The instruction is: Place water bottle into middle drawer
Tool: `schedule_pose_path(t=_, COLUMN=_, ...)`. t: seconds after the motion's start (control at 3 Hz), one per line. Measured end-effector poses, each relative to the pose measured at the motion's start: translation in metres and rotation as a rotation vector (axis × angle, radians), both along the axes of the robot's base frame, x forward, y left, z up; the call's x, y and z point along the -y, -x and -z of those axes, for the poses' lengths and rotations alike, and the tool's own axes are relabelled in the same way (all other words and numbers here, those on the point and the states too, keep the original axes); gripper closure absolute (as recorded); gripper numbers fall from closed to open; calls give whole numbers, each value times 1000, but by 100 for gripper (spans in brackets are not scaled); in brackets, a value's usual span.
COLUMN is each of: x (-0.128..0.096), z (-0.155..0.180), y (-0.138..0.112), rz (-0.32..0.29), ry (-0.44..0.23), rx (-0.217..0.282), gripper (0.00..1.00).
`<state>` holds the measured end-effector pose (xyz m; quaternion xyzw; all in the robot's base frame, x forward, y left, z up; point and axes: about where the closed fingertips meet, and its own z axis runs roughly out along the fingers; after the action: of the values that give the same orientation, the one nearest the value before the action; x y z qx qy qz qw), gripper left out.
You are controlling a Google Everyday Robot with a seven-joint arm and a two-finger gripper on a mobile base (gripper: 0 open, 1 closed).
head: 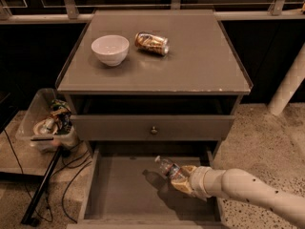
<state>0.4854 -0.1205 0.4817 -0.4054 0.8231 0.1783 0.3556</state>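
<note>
- Gripper on the white arm, at five o'clock in the view, clenched on the lower body of the small clear ribbed plastic water bottle, as far as the dim light lets one tell.
- Bottle tilted, its cap toward ten o'clock, held over the right half of the wide, shallow grey-brown wooden middle drawer, which stands open.
- Above it, a shut grey drawer front with a small round metal knob.
- On the grey cabinet top, a round white bowl at ten o'clock, and a gold-brown drink can on its side at the bowl's three o'clock.
</note>
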Motion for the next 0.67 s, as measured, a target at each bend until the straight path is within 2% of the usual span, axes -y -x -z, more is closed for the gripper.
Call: schedule_pose_path(t=0.67, x=-1, z=-2, y=2, rz=4, ry=0, rx=-3, gripper=100)
